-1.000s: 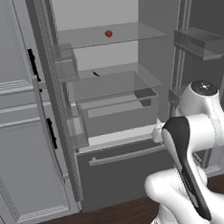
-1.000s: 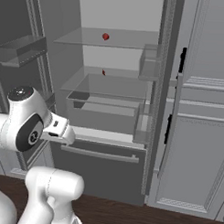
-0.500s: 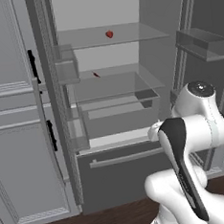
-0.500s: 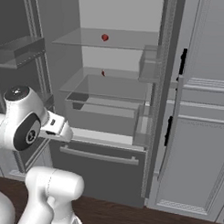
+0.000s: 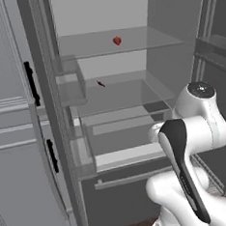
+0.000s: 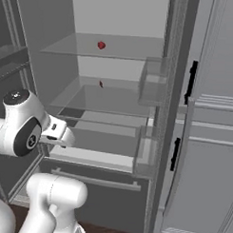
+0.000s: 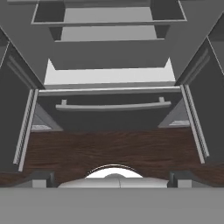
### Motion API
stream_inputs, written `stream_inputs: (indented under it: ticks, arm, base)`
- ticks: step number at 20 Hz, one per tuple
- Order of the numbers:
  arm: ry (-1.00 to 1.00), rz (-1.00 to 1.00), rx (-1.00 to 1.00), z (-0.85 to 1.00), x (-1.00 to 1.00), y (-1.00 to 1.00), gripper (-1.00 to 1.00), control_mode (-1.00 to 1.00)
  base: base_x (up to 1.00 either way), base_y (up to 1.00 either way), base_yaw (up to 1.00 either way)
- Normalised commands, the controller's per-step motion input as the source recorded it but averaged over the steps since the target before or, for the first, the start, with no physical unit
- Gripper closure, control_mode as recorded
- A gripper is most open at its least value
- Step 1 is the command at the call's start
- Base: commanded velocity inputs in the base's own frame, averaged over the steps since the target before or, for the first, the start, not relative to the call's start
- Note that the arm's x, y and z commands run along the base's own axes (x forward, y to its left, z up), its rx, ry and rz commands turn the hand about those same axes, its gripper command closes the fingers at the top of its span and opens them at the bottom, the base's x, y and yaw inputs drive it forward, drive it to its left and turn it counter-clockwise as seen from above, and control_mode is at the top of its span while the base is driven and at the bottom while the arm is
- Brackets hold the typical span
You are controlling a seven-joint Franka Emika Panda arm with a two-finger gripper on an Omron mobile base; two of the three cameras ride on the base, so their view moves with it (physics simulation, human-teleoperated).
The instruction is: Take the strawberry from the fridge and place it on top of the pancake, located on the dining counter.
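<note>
Strawberry [image 5: 117, 40] sits on the top glass shelf [image 5: 143, 43] of the open fridge [image 5: 175, 27], a small red blob set towards the back; the right base view shows it too, on the same shelf. One shelf down lies a thin dark red sliver [image 5: 100, 83], well apart from the berry and not the thing wanted.

Over the last second little has changed inside the fridge — the berry and the sliver lie where they were — but the fridge looks nearer in both base views, the base having moved in towards it while the hand stays low. That reads as an approach, not yet a lift towards the shelf, so the pick looks barely begun.

End effector [image 7: 112, 181]: from the hand view its two dark tips stand far apart at the bottom corners, jaws fully spread, with nothing between them and nothing touched. It points down at the fridge's bottom drawer [image 7: 111, 116] with its pale bar handle [image 7: 112, 105] and the dark wooden floor [image 7: 109, 153] — well below the berry's shelf. My judgement is that the hand must rise a good way and tilt forward before it can close on so small a fruit.
</note>
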Motion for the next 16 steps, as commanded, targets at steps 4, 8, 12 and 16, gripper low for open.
stream_inputs:
  ticks: [4,8,12,16]
  arm:
    - [0.00,0.00,0.00,0.00,0.00,0.00,-1.00,1.00]
    - [0.00,0.00,0.00,0.00,0.00,0.00,-1.00,1.00]
    - [0.00,0.00,0.00,0.00,0.00,0.00,-1.00,1.00]
    - [0.00,0.00,0.00,0.00,0.00,0.00,-1.00,1.00]
  base:
    - [0.85,0.00,0.00]
    - [0.56,0.00,-0.12]
    - [0.38,-0.03,-0.14]
    - [0.36,-0.05,-0.10]
